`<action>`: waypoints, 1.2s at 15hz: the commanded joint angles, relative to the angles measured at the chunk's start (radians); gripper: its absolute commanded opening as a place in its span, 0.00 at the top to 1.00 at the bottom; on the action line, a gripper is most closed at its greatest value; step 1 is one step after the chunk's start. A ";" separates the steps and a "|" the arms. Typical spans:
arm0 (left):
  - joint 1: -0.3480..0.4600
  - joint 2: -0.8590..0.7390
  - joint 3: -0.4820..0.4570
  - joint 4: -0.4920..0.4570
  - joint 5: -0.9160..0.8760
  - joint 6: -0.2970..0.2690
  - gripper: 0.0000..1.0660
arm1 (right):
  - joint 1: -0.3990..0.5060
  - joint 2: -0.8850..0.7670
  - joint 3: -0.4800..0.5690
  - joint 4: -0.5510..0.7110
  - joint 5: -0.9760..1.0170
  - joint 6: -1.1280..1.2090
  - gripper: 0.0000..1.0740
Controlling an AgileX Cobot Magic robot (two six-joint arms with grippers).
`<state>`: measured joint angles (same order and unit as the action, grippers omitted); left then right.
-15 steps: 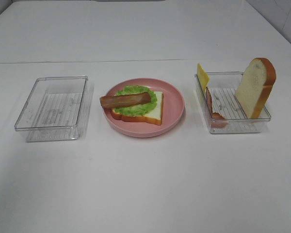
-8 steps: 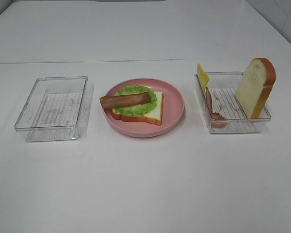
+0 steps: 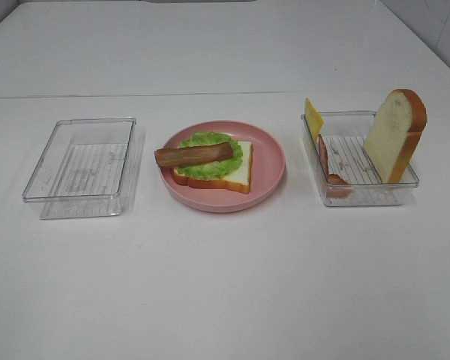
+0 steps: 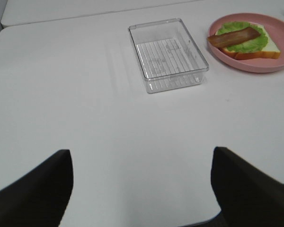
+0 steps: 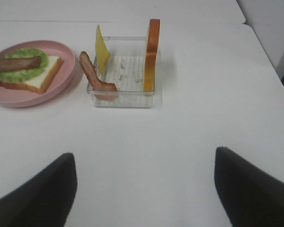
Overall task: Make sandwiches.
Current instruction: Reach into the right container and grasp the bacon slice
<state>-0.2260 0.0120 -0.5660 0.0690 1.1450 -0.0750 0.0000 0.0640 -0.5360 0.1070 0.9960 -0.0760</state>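
Note:
A bread slice lies on the round pink plate with a green lettuce leaf and a brown bacon strip on top. It also shows in the left wrist view and the right wrist view. The right clear tray holds an upright bread slice, a yellow cheese slice and a bacon strip leaning on its wall. My left gripper and right gripper are open and empty, over the near part of the table, outside the exterior view.
An empty clear tray stands left of the plate, also in the left wrist view. The white table has a seam across its far part.

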 commanded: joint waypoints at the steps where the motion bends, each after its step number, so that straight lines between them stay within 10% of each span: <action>1: -0.004 -0.011 0.047 0.003 -0.066 -0.004 0.28 | 0.000 0.126 -0.038 0.059 -0.083 0.008 0.30; 18: -0.004 -0.004 0.064 -0.010 -0.098 -0.003 0.28 | 0.060 1.560 -0.863 0.260 0.108 -0.200 0.39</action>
<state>-0.2260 0.0120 -0.5050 0.0660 1.0570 -0.0750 0.0560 1.6180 -1.3890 0.3710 1.0970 -0.2670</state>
